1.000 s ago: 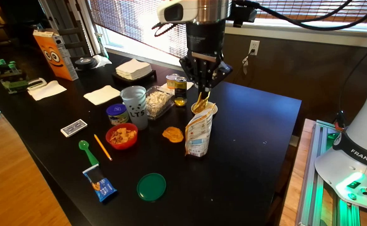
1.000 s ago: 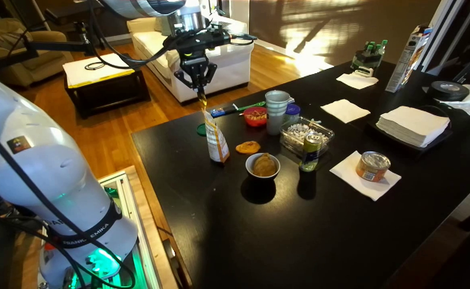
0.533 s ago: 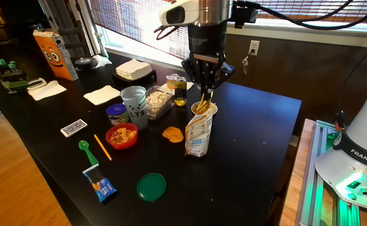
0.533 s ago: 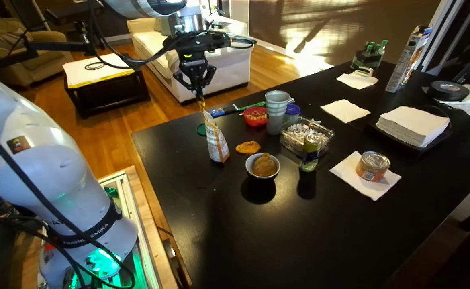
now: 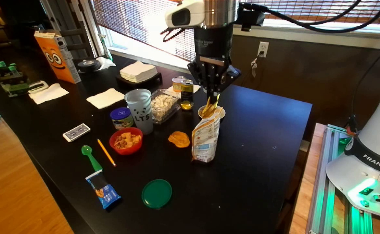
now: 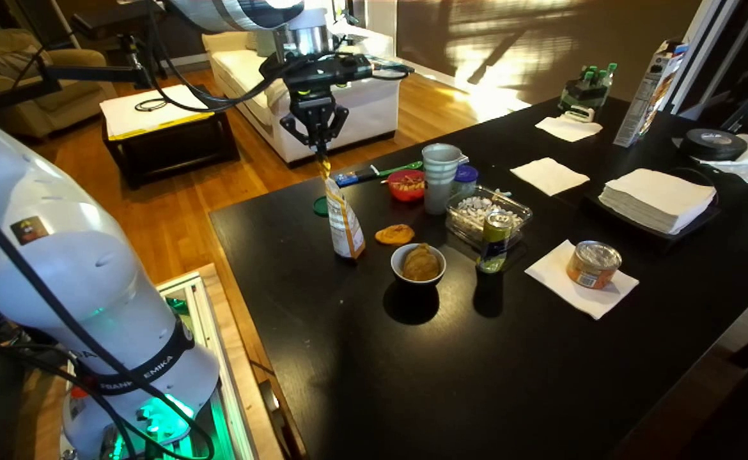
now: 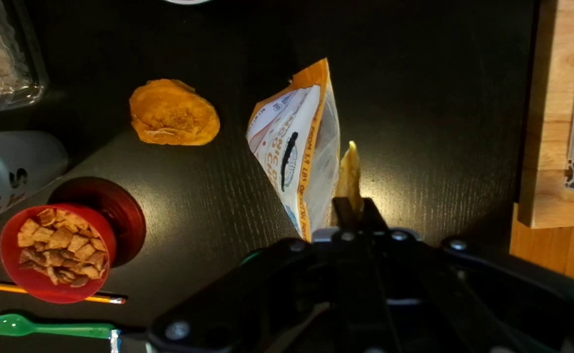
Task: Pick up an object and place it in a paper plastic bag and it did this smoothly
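The paper plastic bag (image 5: 205, 139) stands upright on the dark table, white with orange trim and bluish print, its mouth at the top. It also shows in an exterior view (image 6: 346, 223) and the wrist view (image 7: 292, 142). My gripper (image 5: 212, 97) is above the bag, pointing down. In the wrist view the gripper (image 7: 358, 211) is shut on a flat yellow-orange dried slice (image 7: 350, 171). The slice (image 6: 325, 167) hangs close by the bag's top edge. In the wrist view it lies just right of the mouth; I cannot tell whether it touches the bag.
Another orange slice (image 5: 179, 139) lies beside the bag. A small bowl (image 6: 419, 265) holding a brown piece, a can (image 6: 494, 243), a clear tub (image 5: 164, 105), a tall cup (image 5: 140, 112) and a red bowl (image 5: 126, 140) stand nearby. A green lid (image 5: 157, 193) lies in front.
My gripper and the held slice shift slightly sideways and a little lower, staying close to the bag's top. The bag and the other objects stay in place.
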